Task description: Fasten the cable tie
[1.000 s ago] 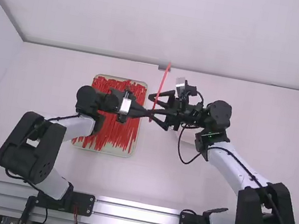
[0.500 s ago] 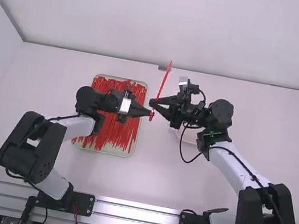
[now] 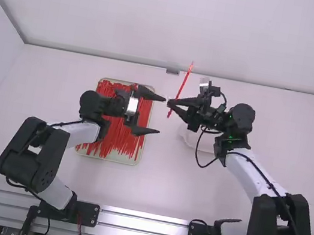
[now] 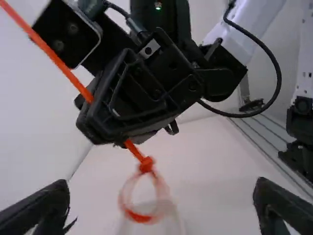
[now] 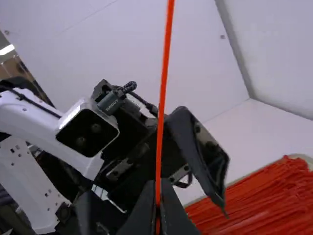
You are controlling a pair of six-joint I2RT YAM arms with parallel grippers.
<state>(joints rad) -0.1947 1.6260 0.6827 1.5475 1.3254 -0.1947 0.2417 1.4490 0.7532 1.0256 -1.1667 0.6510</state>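
Listing by high view: right claw (image 3: pixel 171 103) clamped on one red cable tie (image 3: pixel 177 97) above the worktop (image 3: pixel 289 128) centre, strap (image 3: pixel 186 77) rising toward the far edge; left claw (image 3: pixel 148 113) spread wide, empty, beside the tray (image 3: pixel 135 157) edge. Left wrist view: loop (image 4: pixel 142 198) hangs closed beneath right claw, apparently fastened. Right wrist view: strap pinched for carrying away, judged.

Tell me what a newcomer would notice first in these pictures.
The red cable tie stands out first: the right gripper pinches it above the middle of the table, its long tail slanting up and a small closed loop hanging below. Next is the pile of red ties on a tray at the left, with the left gripper wide open just past its right edge, facing the right one.
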